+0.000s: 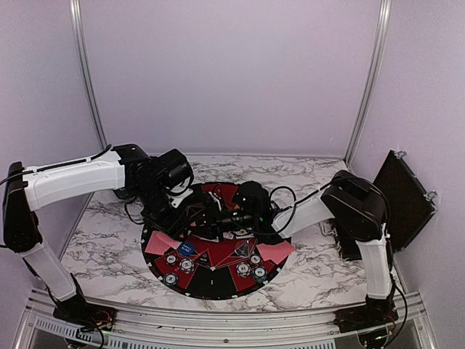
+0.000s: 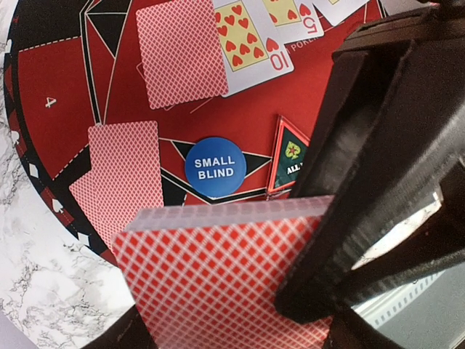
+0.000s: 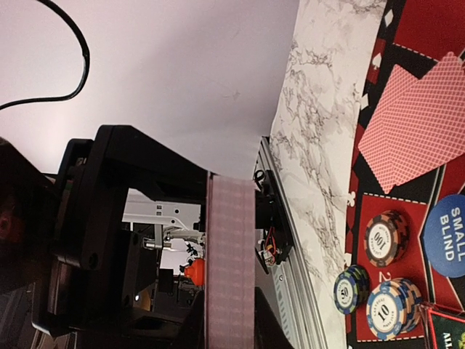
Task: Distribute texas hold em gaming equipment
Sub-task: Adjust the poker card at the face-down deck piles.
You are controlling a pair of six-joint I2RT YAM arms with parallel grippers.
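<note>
Meeting point, top view: left gripper [image 1: 211,218] and right gripper [image 1: 243,216] stand nose to nose over the middle of the round mat [image 1: 218,285]; whatever sits between them is hidden from this angle.
Dealt items, top view: face-down cards [image 1: 161,243] lie at the mat's left and right edges, and chip stacks [image 1: 179,263] stand on its near segments.
Deck, left wrist view: a red-backed deck [image 2: 211,276] fills the lower frame, held off the mat, with the blue small-blind marker [image 2: 215,167] and a face-down pair [image 2: 123,174] beyond it.
Right gripper's hold, left wrist view: a black jaw overlaps the deck's right corner and looks pinched narrow on it.
Left gripper's hold, left wrist view: its own fingers show only as dark shapes under the deck's lower edge, so I cannot tell whether they are clamping or slack.
Deck, right wrist view: it appears edge-on as a pale pink upright strip mid-frame, with black parts on both sides.
Handling, judged: the deck is light and stiff as a block, but slick card against card. Pads flat on the top and bottom faces, set well in from a short edge, should hold it. A corner pinch risks it fanning or pivoting.
</note>
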